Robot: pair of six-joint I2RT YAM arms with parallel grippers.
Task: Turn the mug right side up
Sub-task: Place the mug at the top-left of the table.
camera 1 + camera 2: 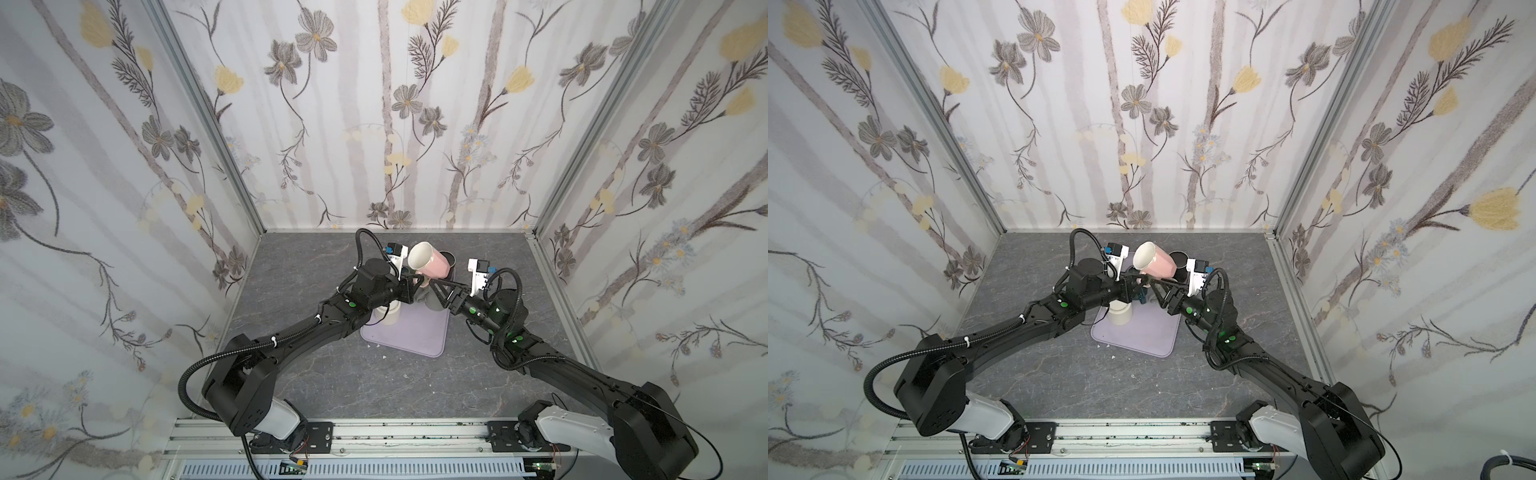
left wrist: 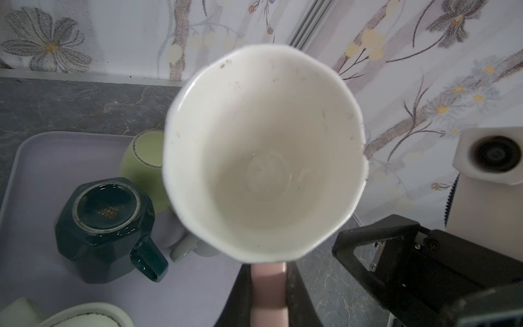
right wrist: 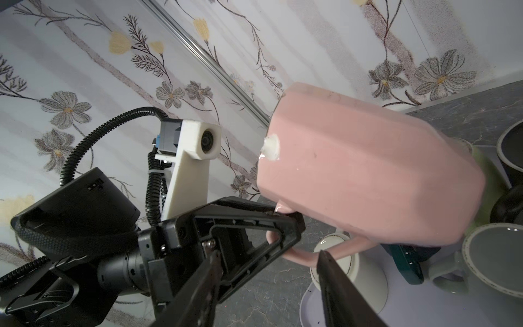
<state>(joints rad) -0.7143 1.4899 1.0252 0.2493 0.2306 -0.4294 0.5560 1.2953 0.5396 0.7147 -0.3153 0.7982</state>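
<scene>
Left claw (image 2: 268, 283) is clamped tight on the handle (image 3: 298, 258) of the pink mug (image 1: 432, 262), holding it in the air over the far end of the tray (image 1: 415, 340). The mug's leaning, mouth up and to the left, bottom toward the far right. Right claw (image 3: 268, 256) sits right beside the handle, jaws apart, gripping nothing. My guess is the left wrist has to finish the roll.

No text, number or brand can be read anywhere. Only one mark is seen: a small gold stamp (image 2: 109, 210) printed on the upturned base of the dark green mug (image 2: 104, 246), which is stood upside down on the purple tray (image 2: 42, 158). Its characters are too small and blurred to be made out.
</scene>
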